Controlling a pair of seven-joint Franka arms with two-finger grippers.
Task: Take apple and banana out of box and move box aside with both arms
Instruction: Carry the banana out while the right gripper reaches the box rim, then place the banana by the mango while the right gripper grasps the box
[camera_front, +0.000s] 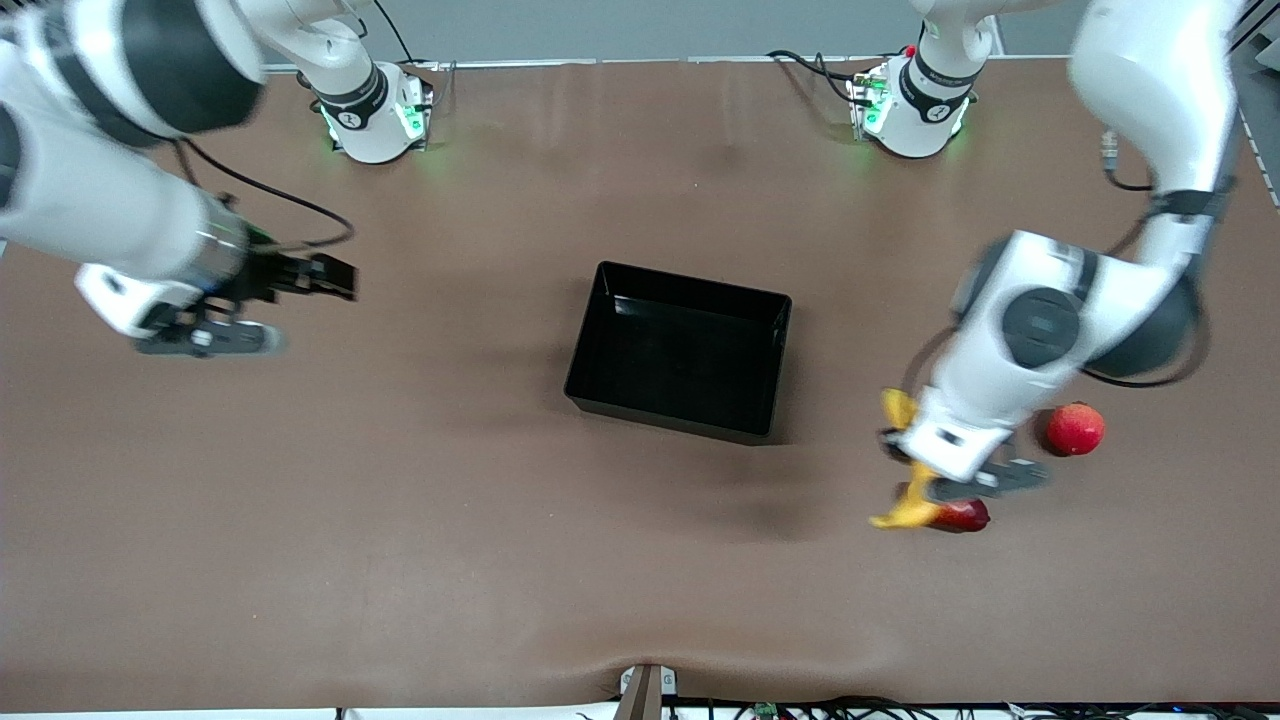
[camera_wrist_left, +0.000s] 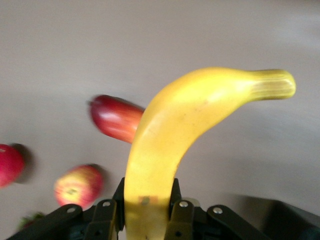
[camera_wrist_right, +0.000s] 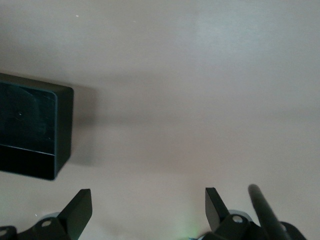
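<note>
My left gripper (camera_front: 918, 468) (camera_wrist_left: 148, 212) is shut on the middle of the long yellow banana (camera_front: 905, 512) (camera_wrist_left: 175, 130) and holds it over the table toward the left arm's end. Beneath it in the left wrist view lies the small apple (camera_wrist_left: 78, 185), red with yellow patches. The black box (camera_front: 680, 350) (camera_wrist_right: 30, 125) stands at mid-table with nothing in it. My right gripper (camera_front: 338, 280) (camera_wrist_right: 147, 205) hangs open over bare table toward the right arm's end, nothing between its fingers.
An oblong red-yellow fruit (camera_front: 965, 516) (camera_wrist_left: 116, 120) lies just under the banana. A round red fruit (camera_front: 1075, 428) sits beside the left arm's hand, farther from the front camera. Another red fruit (camera_wrist_left: 7, 165) shows at the left wrist view's edge.
</note>
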